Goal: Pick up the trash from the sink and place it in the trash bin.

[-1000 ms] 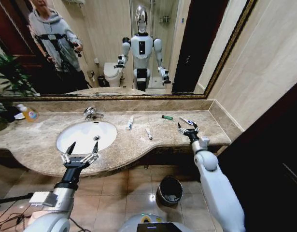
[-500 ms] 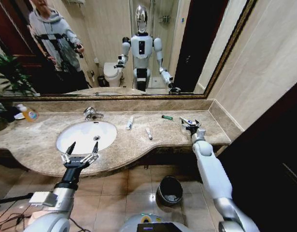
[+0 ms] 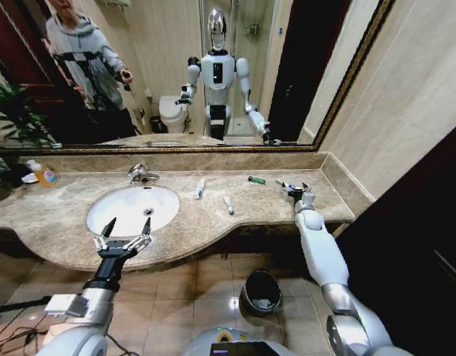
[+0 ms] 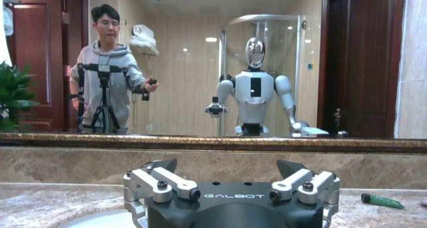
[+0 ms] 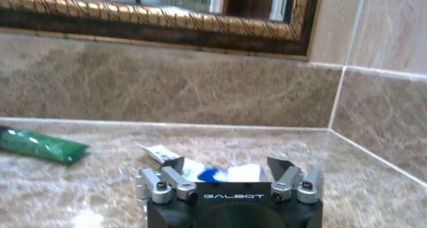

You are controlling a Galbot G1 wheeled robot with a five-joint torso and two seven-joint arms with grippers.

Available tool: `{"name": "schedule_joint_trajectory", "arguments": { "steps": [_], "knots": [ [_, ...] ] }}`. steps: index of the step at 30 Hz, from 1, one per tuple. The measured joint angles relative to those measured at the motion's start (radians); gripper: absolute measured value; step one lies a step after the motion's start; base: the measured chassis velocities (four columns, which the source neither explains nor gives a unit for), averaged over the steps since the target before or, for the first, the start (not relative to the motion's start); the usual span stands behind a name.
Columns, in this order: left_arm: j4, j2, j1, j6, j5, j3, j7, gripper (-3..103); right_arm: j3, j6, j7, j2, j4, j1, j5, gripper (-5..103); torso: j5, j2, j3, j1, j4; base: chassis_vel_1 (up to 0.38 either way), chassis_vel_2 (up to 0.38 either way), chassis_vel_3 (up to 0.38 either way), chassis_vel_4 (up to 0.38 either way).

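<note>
Item: white-and-blue stick point(image 5: 220, 173), flat on marble surface point(image 3: 265, 204) near back right corner, between spread, empty fingers of right gripper point(image 5: 229, 174). Judged light, slim, slippery; pinch across mid-length. Left gripper point(image 3: 124, 234) parked at sink point(image 3: 131, 208) front, fingers spread.

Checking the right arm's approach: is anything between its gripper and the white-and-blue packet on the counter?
Nothing visible. The right gripper is open directly over the white-and-blue packet, with bare countertop around it.
</note>
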Motion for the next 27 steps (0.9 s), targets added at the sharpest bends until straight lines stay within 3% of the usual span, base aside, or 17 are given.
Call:
{"name": "schedule_joint_trajectory", "arguments": {
  "steps": [1, 3, 5, 7, 8, 10, 15, 16, 27],
  "knots": [
    [0.000, 0.000, 0.000, 0.000, 0.000, 0.000, 0.000, 100, 0.000, 0.000, 0.000, 0.000, 0.000, 0.000, 0.000, 84, 0.0000, 0.000, 0.000, 0.000, 0.0000, 0.000, 0.000, 0.000, 0.000],
    [0.000, 0.000, 0.000, 0.000, 0.000, 0.000, 0.000, 100, 0.005, 0.003, -0.006, -0.004, -0.006, -0.002, -0.001, 74, -0.0002, 0.000, 0.000, 0.000, 0.0000, 0.000, 0.000, 0.000, 0.000],
    [0.000, 0.000, 0.000, 0.000, 0.000, 0.000, 0.000, 100, 0.006, 0.004, -0.008, -0.006, -0.007, -0.004, -0.001, 74, -0.0002, 0.000, 0.000, 0.000, 0.0000, 0.000, 0.000, 0.000, 0.000],
    [0.000, 0.000, 0.000, 0.000, 0.000, 0.000, 0.000, 100, 0.008, 0.010, -0.010, -0.012, -0.010, -0.009, 0.000, 57, 0.0000, 0.000, 0.000, 0.000, 0.0000, 0.000, 0.000, 0.000, 0.000],
    [0.000, 0.000, 0.000, 0.000, 0.000, 0.000, 0.000, 100, 0.008, 0.010, -0.010, -0.012, -0.010, -0.009, 0.000, 57, 0.0000, 0.000, 0.000, 0.000, 0.0000, 0.000, 0.000, 0.000, 0.000],
    [0.000, 0.000, 0.000, 0.000, 0.000, 0.000, 0.000, 100, 0.010, 0.013, -0.011, -0.019, -0.007, -0.015, 0.007, 47, -0.0002, 0.000, 0.000, 0.000, 0.0000, 0.000, 0.000, 0.000, 0.000],
    [0.000, 0.000, 0.000, 0.000, 0.000, 0.000, 0.000, 100, 0.012, 0.012, -0.011, -0.029, 0.018, -0.033, 0.030, 41, 0.0000, 0.000, 0.000, 0.000, 0.0000, 0.000, 0.000, 0.000, 0.000],
    [0.000, 0.000, 0.000, 0.000, 0.000, 0.000, 0.000, 100, 0.013, 0.011, -0.011, -0.032, 0.029, -0.042, 0.035, 34, 0.0001, 0.000, 0.000, 0.000, 0.0000, 0.000, 0.000, 0.000, 0.000],
    [0.000, 0.000, 0.000, 0.000, 0.000, 0.000, 0.000, 100, 0.023, -0.024, -0.011, -0.063, 0.226, -0.173, 0.095, 33, 0.0002, 0.000, 0.000, 0.000, 0.0002, 0.000, 0.000, 0.000, 0.000]
  ]
}}
